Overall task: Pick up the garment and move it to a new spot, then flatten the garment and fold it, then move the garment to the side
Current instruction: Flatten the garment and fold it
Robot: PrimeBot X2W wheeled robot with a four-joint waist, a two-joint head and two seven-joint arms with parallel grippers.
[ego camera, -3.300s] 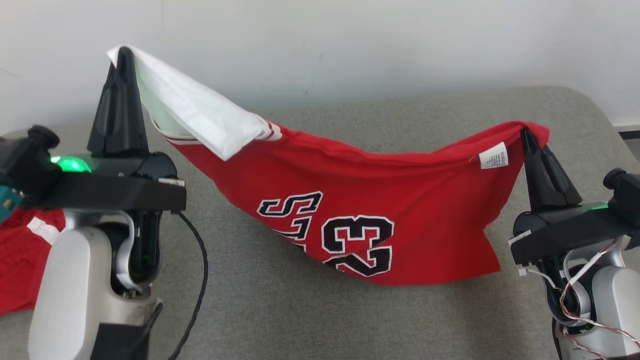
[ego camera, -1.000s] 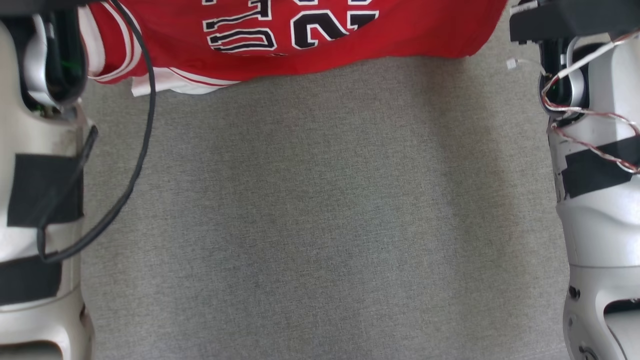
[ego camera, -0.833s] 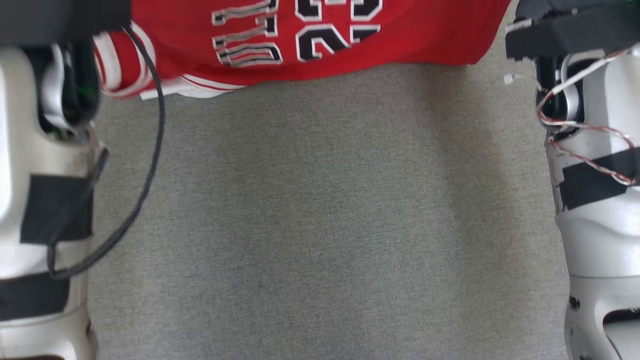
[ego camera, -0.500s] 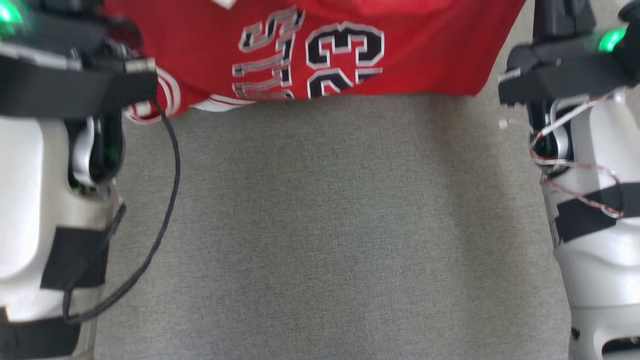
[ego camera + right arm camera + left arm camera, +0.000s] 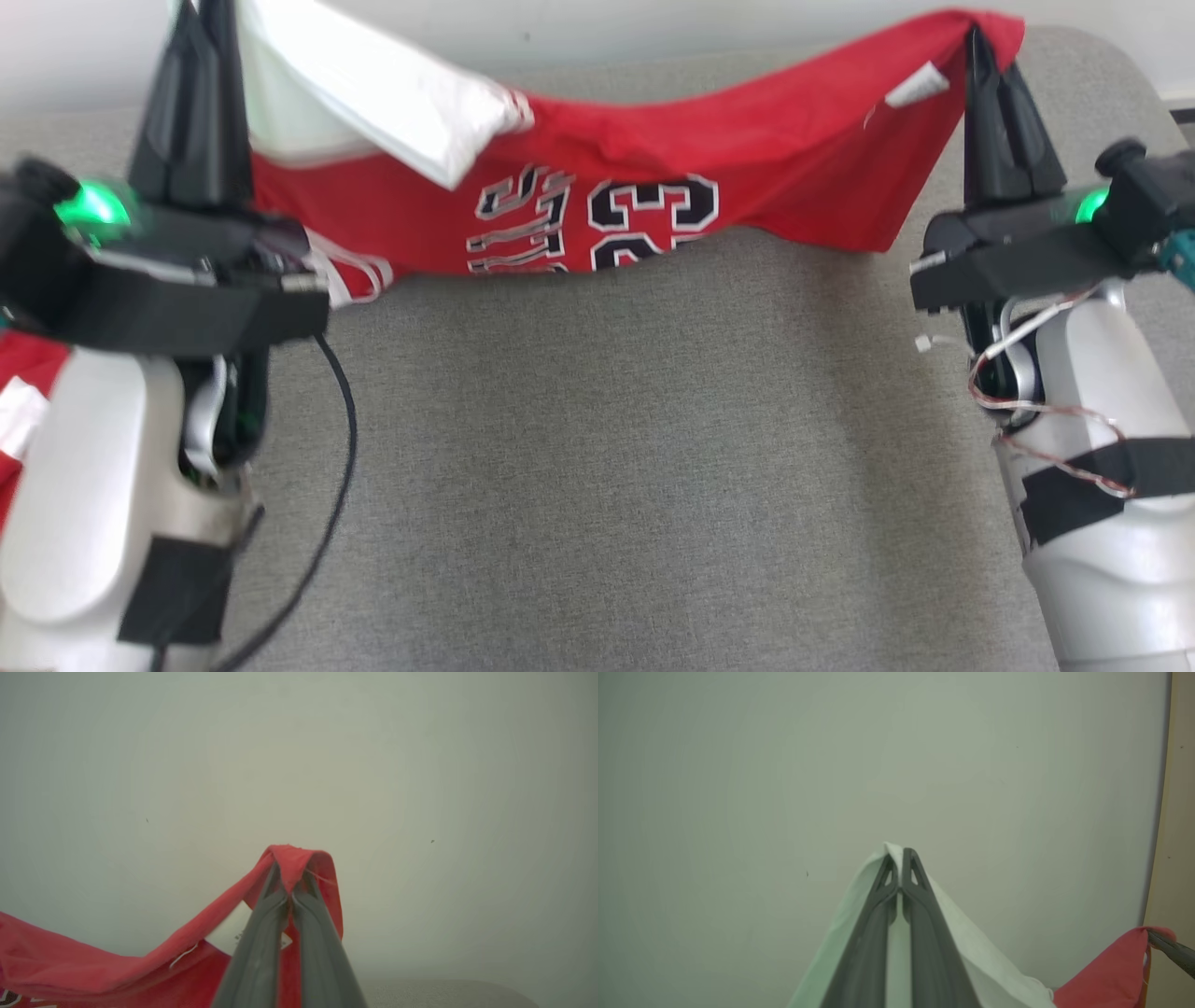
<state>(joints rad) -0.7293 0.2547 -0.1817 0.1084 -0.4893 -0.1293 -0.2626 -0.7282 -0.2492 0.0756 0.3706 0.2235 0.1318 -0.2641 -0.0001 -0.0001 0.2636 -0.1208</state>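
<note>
The garment (image 5: 794, 177) is soft, matt red cloth, and its white sleeve (image 5: 373, 103) at the upper left of the frame is equally dull. A small white label (image 5: 915, 86) at the upper right looks thin, though whether it is cloth or paper cannot be told. The desk (image 5: 607, 467) is covered in grey woven cloth, which is matt and coarse-grained. The jaws of the left gripper (image 5: 900, 855) and right gripper (image 5: 289, 877) are dark matt plastic. The left forearm (image 5: 84, 485) and right forearm (image 5: 1102, 392) have pale, smooth, slightly glossy plastic shells, with strips of matt black tape (image 5: 173, 588) on them. The black cable (image 5: 341, 467) at the lower left is smooth. The wall (image 5: 784, 765) is pale, smooth and matt.
</note>
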